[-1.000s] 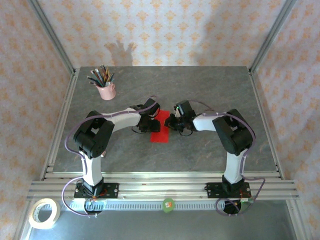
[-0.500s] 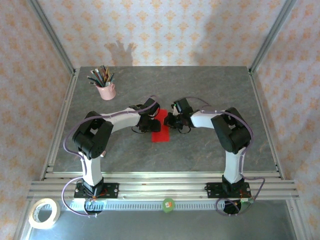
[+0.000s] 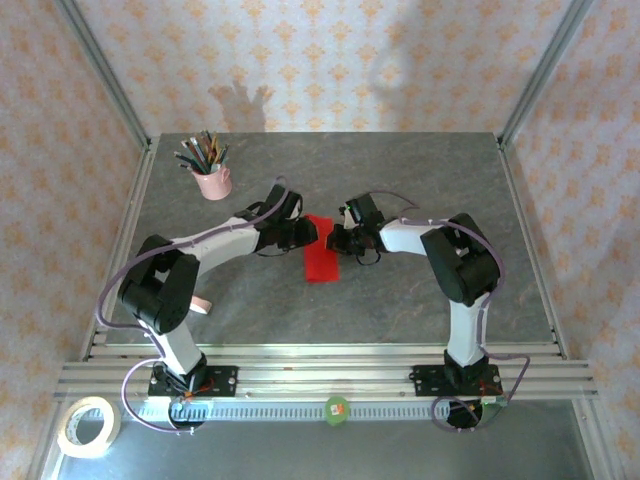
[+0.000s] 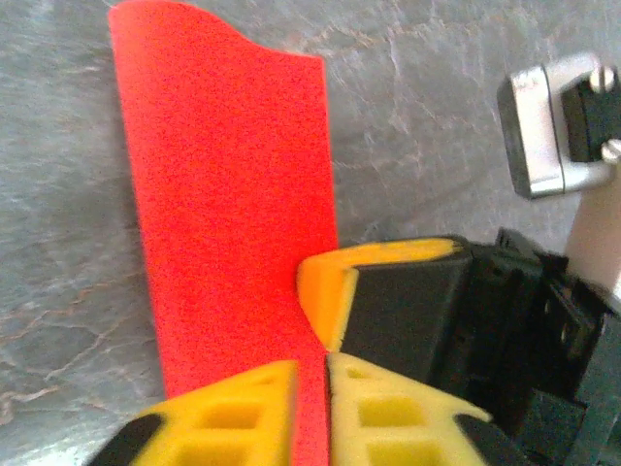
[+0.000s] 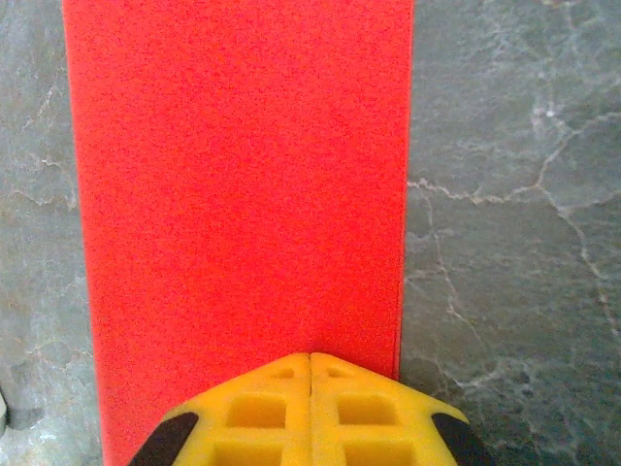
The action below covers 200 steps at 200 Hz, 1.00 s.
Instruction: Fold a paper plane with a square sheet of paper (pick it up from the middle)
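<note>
We note a bright red paper strip (image 3: 321,263) lying flat mid-table on the grey stone-patterned tabletop (image 3: 420,180). Left gripper (image 3: 307,232) at its far-left corner, right gripper (image 3: 334,241) at its far-right edge, only the right one low. We log a pink cup of pencils (image 3: 211,181) far left, well apart.

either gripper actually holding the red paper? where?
Right gripper is shut, tips pressing the paper plane at its edge, not gripping. Left gripper nearly closed over it; a pinch cannot be told.
</note>
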Each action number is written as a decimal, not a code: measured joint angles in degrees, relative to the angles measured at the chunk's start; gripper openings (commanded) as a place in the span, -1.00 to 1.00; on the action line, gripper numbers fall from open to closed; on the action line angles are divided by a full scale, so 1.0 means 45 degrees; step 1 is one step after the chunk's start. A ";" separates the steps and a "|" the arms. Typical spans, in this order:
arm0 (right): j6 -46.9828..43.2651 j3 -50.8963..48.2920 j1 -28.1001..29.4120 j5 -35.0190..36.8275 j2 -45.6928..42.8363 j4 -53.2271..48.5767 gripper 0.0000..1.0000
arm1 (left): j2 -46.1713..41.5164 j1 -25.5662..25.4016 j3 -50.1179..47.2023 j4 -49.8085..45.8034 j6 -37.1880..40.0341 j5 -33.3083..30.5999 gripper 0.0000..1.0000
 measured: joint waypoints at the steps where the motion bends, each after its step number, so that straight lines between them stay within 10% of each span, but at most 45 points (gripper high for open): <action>1: 0.0005 0.0000 0.0000 0.0000 0.0000 0.0000 -0.94 | 0.0019 -0.0010 0.0000 0.0015 0.0044 0.0044 -0.83; 200: -0.0151 0.0083 -0.0005 0.0189 0.0102 -0.0102 -0.97 | 0.2555 0.0544 0.0185 0.0685 0.0398 0.1744 -1.00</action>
